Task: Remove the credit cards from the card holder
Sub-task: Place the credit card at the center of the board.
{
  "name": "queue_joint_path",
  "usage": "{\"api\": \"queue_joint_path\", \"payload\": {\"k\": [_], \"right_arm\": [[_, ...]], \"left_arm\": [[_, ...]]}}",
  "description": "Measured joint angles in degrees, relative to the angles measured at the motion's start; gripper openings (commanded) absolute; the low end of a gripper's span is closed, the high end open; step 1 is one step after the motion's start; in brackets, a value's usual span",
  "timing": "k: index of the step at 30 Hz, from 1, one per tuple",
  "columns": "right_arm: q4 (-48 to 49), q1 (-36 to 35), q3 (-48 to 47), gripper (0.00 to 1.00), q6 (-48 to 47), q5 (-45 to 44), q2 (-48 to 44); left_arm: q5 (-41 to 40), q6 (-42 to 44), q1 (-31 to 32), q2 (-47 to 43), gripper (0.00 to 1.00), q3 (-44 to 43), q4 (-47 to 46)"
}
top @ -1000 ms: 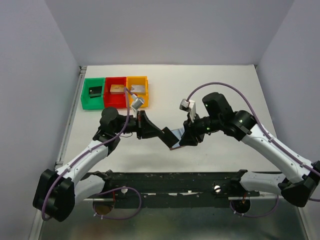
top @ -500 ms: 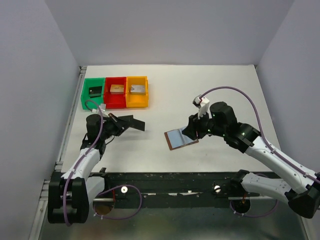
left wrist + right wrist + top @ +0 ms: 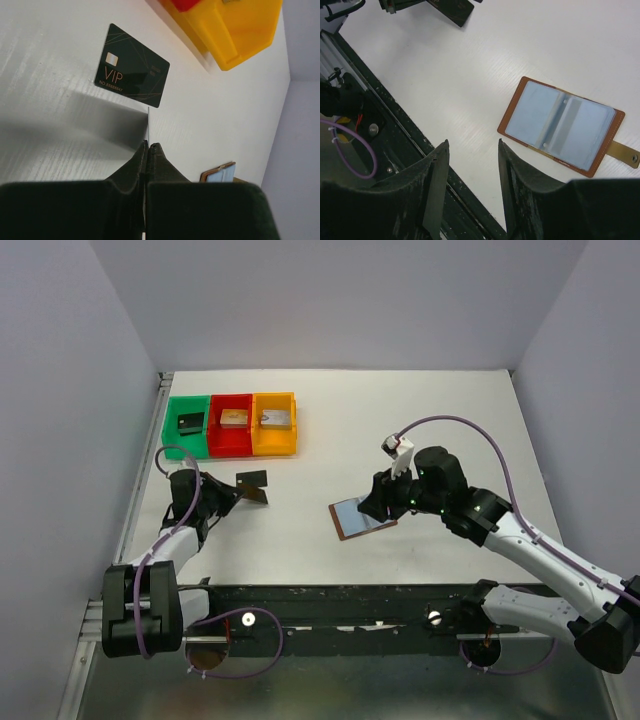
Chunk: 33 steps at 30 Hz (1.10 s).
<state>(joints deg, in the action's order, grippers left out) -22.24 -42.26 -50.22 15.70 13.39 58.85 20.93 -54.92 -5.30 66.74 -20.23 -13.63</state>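
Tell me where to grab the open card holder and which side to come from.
Probably the snap strap: the card holder lies open and flat, lining up, so its edges hug the table, while the narrow strap sticks out past one short end. Come down from above at that end, with the right gripper spanning the strap's width.

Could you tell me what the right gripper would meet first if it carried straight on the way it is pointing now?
Probably the bare table: the right gripper aims just beside the open card holder, not at it, though depth is hard to judge.
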Motion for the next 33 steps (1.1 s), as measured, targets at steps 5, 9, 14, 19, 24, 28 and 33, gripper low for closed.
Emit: {"api": "queue_joint_path", "payload": {"k": [5, 9, 14, 19, 24, 28, 33], "right_arm": [[0.4, 0.0, 0.2, 0.51, 0.3, 0.5, 0.5], [0.5, 0.0, 0.2, 0.52, 0.3, 0.9, 1.0], [0.6, 0.0, 0.2, 0.51, 0.3, 0.9, 1.0], [0.6, 0.0, 0.2, 0.52, 0.3, 0.9, 1.2], [0.6, 0.0, 0.5, 0.52, 0.3, 0.9, 1.2], [0.6, 0.0, 0.7, 0.52, 0.3, 0.9, 1.5], [0.6, 0.0, 0.7, 0.52, 0.3, 0.9, 1.6]], "left_arm": [[-1.2, -0.1, 0.0, 2.3, 0.0, 0.0, -1.1], [-1.2, -0.7, 0.0, 3.9, 0.0, 0.0, -2.5], [-1.2, -0.9, 0.0, 4.5, 0.0, 0.0, -3.0], [-1.3, -0.7, 0.0, 4.6, 0.04, 0.0, -2.7], [-1.5, -0.3, 0.0, 4.6, 0.11, -1.1, -0.9], [-1.9, 0.2, 0.0, 4.6, 0.16, -1.5, 0.2], [-2.2, 0.6, 0.0, 4.6, 0.28, -1.6, 1.3]]}}
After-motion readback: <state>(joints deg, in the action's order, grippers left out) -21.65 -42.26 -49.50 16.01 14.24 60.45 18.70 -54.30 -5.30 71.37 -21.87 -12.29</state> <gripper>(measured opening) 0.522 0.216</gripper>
